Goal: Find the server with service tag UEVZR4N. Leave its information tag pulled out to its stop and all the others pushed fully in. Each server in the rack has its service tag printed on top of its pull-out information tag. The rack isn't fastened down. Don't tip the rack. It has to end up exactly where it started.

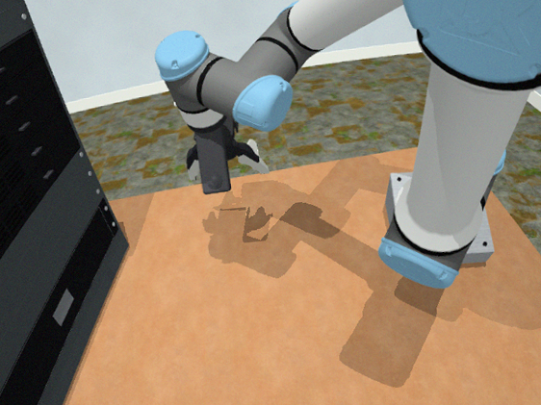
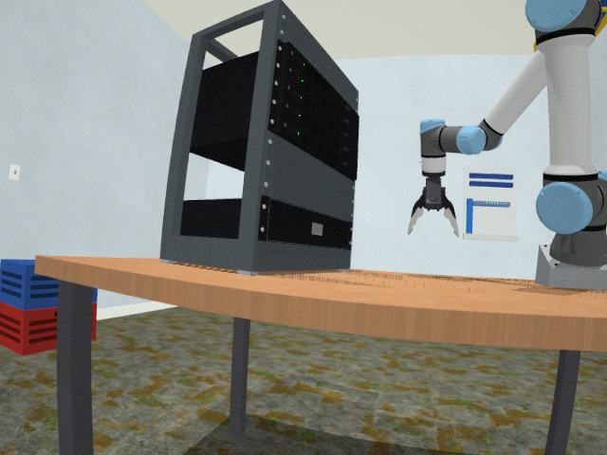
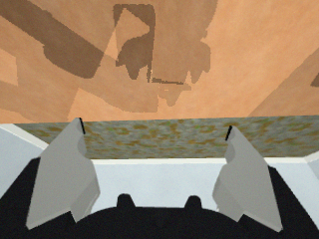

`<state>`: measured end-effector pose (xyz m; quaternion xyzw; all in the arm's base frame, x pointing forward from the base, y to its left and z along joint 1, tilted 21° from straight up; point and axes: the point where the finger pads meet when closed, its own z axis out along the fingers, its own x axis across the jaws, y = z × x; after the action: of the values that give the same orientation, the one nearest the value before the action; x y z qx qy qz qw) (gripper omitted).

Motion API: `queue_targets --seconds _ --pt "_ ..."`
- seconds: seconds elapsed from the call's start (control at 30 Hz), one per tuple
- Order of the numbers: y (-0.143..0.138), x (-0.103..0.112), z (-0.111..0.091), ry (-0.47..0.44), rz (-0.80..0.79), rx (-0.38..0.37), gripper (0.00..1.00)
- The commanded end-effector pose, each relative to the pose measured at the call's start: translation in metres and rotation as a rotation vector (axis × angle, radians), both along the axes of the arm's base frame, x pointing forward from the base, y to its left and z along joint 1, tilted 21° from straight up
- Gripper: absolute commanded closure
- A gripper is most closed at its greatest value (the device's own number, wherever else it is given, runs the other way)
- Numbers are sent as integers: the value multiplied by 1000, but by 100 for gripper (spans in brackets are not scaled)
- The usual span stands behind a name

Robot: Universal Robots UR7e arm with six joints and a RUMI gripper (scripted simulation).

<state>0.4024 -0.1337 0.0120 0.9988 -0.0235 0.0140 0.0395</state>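
The dark grey rack (image 1: 39, 235) (image 2: 223, 147) stands on the wooden table (image 1: 226, 354) (image 2: 342, 303) (image 3: 249, 60), at the left in the top view. Its upper bay holds a stack of several black servers (image 1: 1, 163) (image 2: 319, 122). Small grey information tags (image 1: 23, 126) show as short tabs down their fronts, and their print is too small to read. A lower black unit (image 1: 40, 339) (image 2: 303, 227) carries a grey label. My gripper (image 1: 228, 172) (image 2: 433, 229) (image 3: 157, 122) is open and empty. It points straight down above the table's far edge, well to the right of the rack.
The robot's base (image 1: 476, 249) (image 2: 563, 276) is bolted to the table's right side. Blue (image 2: 19, 283) and red (image 2: 24, 333) crates stand stacked on the floor left of the table. A poster (image 2: 489, 215) hangs on the far wall.
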Motion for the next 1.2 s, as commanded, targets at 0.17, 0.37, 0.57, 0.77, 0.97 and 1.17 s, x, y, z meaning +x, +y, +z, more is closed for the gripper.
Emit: queue_targets --seconds 0.17,0.37,0.57,0.77,0.97,1.17 --pt "-3 24 -2 -82 155 -45 0" --pt "-5 38 0 -127 253 -81 0" --pt "-6 47 1 -157 317 -108 0" --pt "-6 61 5 -199 418 -153 0" --pt "-6 74 9 -239 517 -202 0" --pt "-7 82 13 -264 582 -238 0"
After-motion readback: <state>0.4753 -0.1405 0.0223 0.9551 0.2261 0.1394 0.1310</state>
